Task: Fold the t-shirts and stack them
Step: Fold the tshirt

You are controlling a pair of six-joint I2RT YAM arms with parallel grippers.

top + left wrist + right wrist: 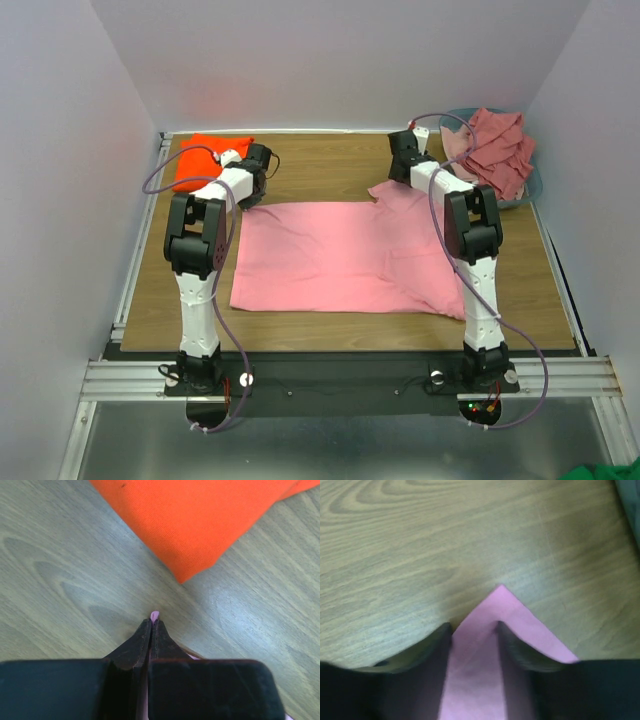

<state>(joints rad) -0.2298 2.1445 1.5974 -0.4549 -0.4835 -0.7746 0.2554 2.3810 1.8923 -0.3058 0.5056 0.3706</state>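
The pink shirt (340,255) is spread flat across the middle of the table (330,160), and its two far corners are addressed by the arms. The left gripper (151,622) is closed on the far left corner; only a sliver of pink is seen between its tips, just short of the orange shirt (200,520). The right gripper (475,627) is set over the far right corner with its jaws apart, the cloth lying between them and not yet pinched. More rose shirts (495,145) are heaped in the tub (530,185) at the far right. The step in hand is judged to be a fold of the far edge towards the near one. The right corner should be firmly pinched before anything is lifted. Both corners should then be raised together and the edge kept taut, so that the fold is laid square.
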